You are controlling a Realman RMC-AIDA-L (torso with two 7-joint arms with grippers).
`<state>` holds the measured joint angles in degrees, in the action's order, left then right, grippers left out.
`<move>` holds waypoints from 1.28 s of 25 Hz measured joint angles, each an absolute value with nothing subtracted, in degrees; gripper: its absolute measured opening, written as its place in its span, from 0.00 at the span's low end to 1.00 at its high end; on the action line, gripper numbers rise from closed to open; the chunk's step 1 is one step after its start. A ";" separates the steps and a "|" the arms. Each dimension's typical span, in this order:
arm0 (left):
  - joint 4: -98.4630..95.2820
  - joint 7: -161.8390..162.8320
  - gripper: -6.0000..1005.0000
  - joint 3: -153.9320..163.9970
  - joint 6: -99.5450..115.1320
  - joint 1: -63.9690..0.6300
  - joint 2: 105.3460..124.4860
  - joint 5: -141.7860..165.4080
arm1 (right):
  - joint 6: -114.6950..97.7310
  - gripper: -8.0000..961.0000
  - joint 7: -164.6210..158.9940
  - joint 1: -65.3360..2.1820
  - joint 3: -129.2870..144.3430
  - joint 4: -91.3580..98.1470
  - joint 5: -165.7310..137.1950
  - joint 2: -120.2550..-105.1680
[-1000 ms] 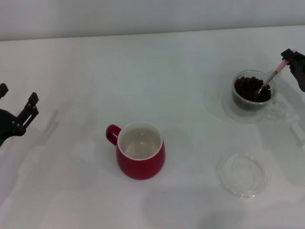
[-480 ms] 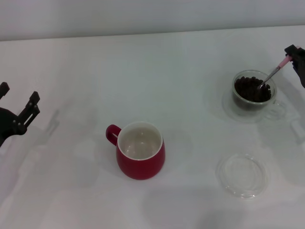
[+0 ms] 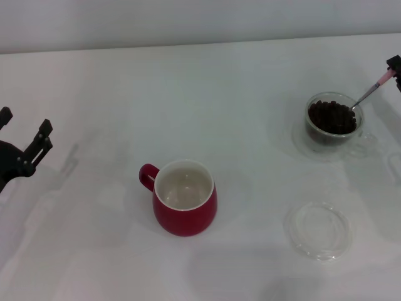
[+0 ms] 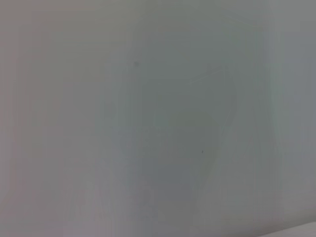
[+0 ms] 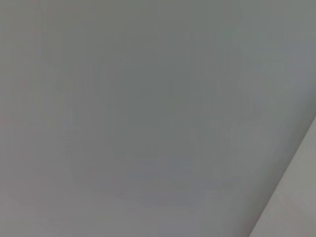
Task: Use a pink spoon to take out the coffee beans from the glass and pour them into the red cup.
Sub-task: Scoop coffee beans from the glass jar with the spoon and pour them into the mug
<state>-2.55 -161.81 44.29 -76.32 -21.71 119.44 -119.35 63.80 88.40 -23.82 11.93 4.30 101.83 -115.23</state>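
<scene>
At the frame's far edge, the right gripper (image 3: 395, 68) pinches the pale handle of the pink spoon (image 3: 369, 94), whose metal neck slants down and away from it so that the bowl sits at the rim of the glass (image 3: 331, 125). The glass, just below and beside that gripper, is heaped with coffee beans (image 3: 331, 116). Well apart from it across the tabletop (image 3: 207, 88) stands the red cup (image 3: 185, 198), its white inside bare: by the look of things no beans have been delivered, and the carry and pour are all to come. A flat clear dish (image 3: 317, 229) lies in front of the glass, to the right of the cup. The left gripper (image 3: 28, 150) hangs idle, fingers spread, at the opposite edge.

Most of the right gripper is cut off, and whether the spoon's bowl carries beans is too small to tell. Both wrist views show only blank grey.
</scene>
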 joint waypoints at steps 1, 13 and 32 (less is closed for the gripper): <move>-2.55 -161.81 0.76 44.29 -76.31 -21.71 119.44 -119.35 | 63.69 0.16 88.35 -23.82 11.91 4.26 101.98 -115.19; -2.67 -161.81 0.76 44.29 -75.98 -21.94 119.44 -119.35 | 63.20 0.16 86.91 -23.81 11.88 4.04 102.09 -115.14; -2.98 -161.81 0.76 44.30 -75.93 -21.60 119.44 -119.36 | 68.55 0.16 86.76 -24.42 12.91 3.95 101.35 -115.23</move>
